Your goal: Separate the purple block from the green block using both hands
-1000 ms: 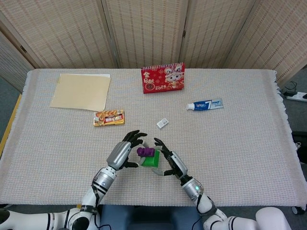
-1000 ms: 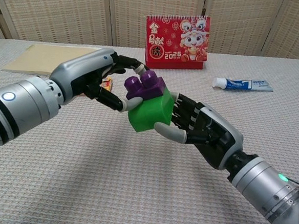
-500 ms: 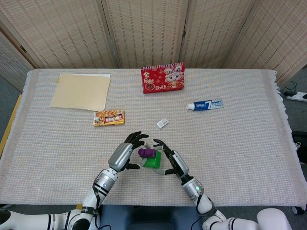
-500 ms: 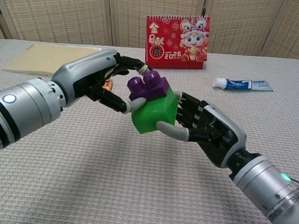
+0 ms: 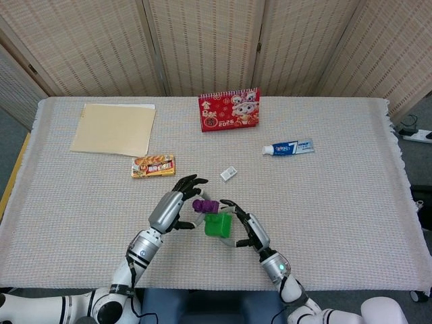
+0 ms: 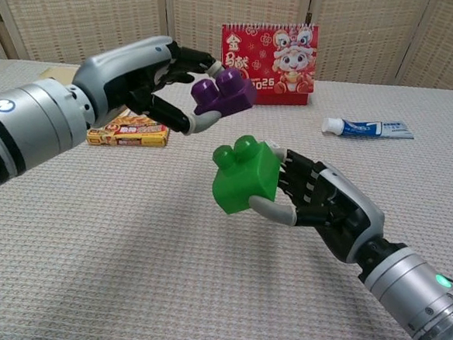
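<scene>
Gripping the purple block (image 6: 222,92), the left hand (image 6: 143,79) hides its rear; right hand (image 6: 321,209) grips green block (image 6: 245,176).

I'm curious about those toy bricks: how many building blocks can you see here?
2. The purple block is held up by the left hand; the green block sits lower, gripped by the right hand. No others show.

Woven rattan screen panels (image 5: 202,40) stand folded along the far side, behind a table (image 5: 351,216) draped in pale textured cloth. Grey floor (image 5: 422,108) shows at right under even, soft light.
</scene>
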